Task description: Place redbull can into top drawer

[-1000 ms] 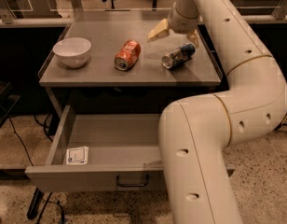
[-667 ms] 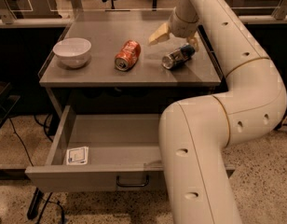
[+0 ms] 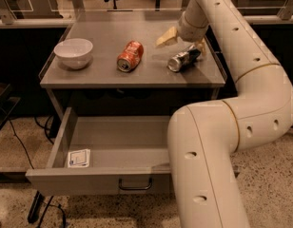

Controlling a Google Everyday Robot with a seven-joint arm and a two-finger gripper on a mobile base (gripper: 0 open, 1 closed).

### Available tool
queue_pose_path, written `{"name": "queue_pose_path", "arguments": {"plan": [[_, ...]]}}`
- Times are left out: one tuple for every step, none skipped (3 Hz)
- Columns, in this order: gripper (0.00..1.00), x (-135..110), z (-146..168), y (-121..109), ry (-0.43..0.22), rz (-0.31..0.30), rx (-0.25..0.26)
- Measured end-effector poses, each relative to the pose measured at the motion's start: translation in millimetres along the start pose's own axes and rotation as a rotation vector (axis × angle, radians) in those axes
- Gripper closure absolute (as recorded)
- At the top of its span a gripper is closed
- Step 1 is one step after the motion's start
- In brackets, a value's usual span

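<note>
Silver redbull can (image 3: 183, 60) lies on tabletop (image 3: 103, 34); gripper (image 3: 184, 42) over it, fingers (image 3: 166, 37) spread, seemingly straddling. Grasp step; next pinch, lift, carry to top drawer (image 3: 132, 141).

Two metal cans, one slim silver-blue redbull can (image 3: 183, 60), one orange-red can (image 3: 129, 56), one round white bowl (image 3: 73, 52), one wide grey top drawer (image 3: 61, 141), one white card (image 3: 79, 158), one gripper (image 3: 183, 42) spread over the redbull can.

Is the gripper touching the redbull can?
Cannot tell. In the camera view the open gripper hangs just over the redbull can; one finger overlaps its far end, hiding any gap.
</note>
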State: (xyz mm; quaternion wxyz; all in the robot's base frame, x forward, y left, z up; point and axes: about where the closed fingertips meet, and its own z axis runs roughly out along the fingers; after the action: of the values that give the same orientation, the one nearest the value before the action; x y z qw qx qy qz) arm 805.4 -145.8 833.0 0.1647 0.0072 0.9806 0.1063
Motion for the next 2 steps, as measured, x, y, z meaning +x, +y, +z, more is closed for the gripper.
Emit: {"name": "queue_pose_path", "arguments": {"plan": [[0.19, 0.0, 0.0, 0.0, 0.000, 0.000, 0.000], [0.42, 0.0, 0.0, 0.0, 0.000, 0.000, 0.000]]}}
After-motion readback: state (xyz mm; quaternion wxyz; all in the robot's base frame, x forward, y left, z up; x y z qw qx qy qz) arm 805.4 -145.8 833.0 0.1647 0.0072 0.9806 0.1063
